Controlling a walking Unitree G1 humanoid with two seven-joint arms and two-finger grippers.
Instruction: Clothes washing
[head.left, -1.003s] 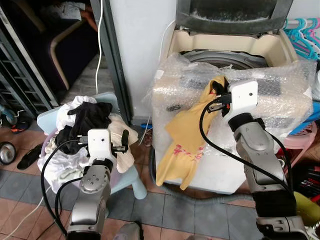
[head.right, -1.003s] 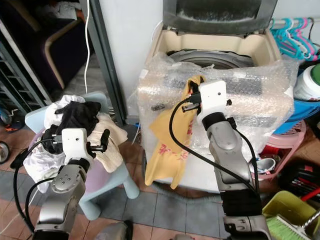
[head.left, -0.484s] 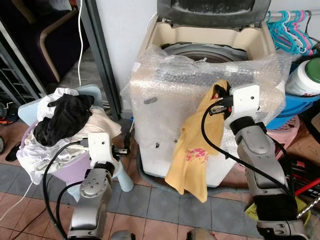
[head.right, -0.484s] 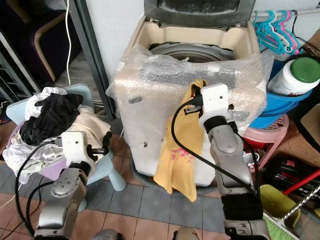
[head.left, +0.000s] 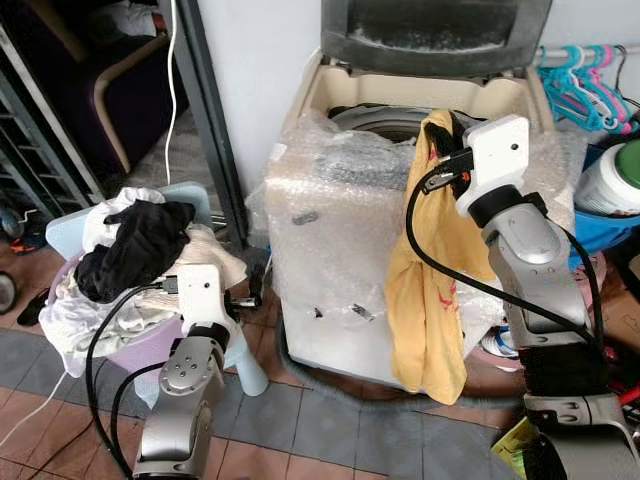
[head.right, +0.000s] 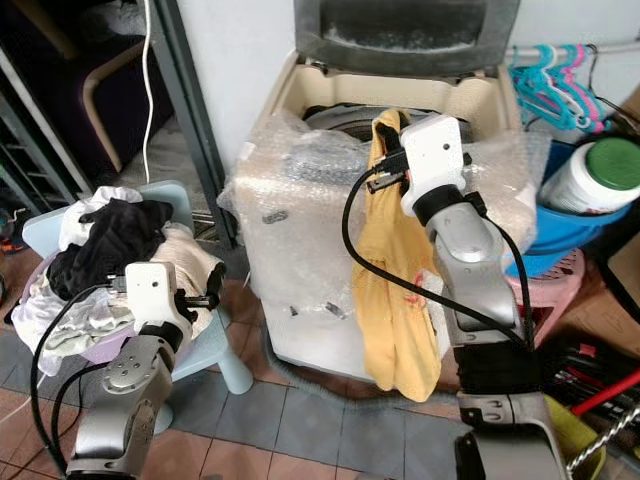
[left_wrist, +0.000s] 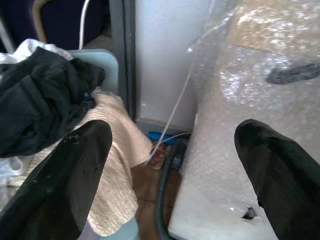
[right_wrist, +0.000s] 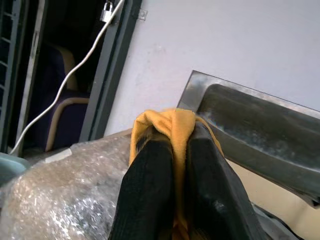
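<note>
A yellow garment (head.left: 425, 290) hangs long in front of the washing machine (head.left: 350, 260), which is wrapped in bubble wrap with its lid (head.left: 435, 35) up. My right gripper (head.left: 444, 128) is shut on the garment's top, held at the front rim of the open drum (head.right: 330, 118). In the right wrist view its black fingers (right_wrist: 150, 195) pinch the yellow cloth (right_wrist: 170, 125). My left gripper (head.left: 245, 300) is open and low beside the laundry pile (head.left: 140, 250); its fingers (left_wrist: 65, 180) stand wide apart with nothing between them.
The pile of black, white and cream clothes lies in a purple basket (head.left: 160, 345) on a pale blue chair (head.left: 245, 355). A dark metal door frame (head.left: 215, 130) stands left of the machine. Hangers (head.left: 590, 80), a blue basin (head.right: 575, 225) and a green-lidded jar (head.right: 605, 170) crowd the right.
My right gripper has lifted the yellow garment higher, up to the drum's rim, so it hangs straighter. The camera has shifted. The left gripper stays low and open.
</note>
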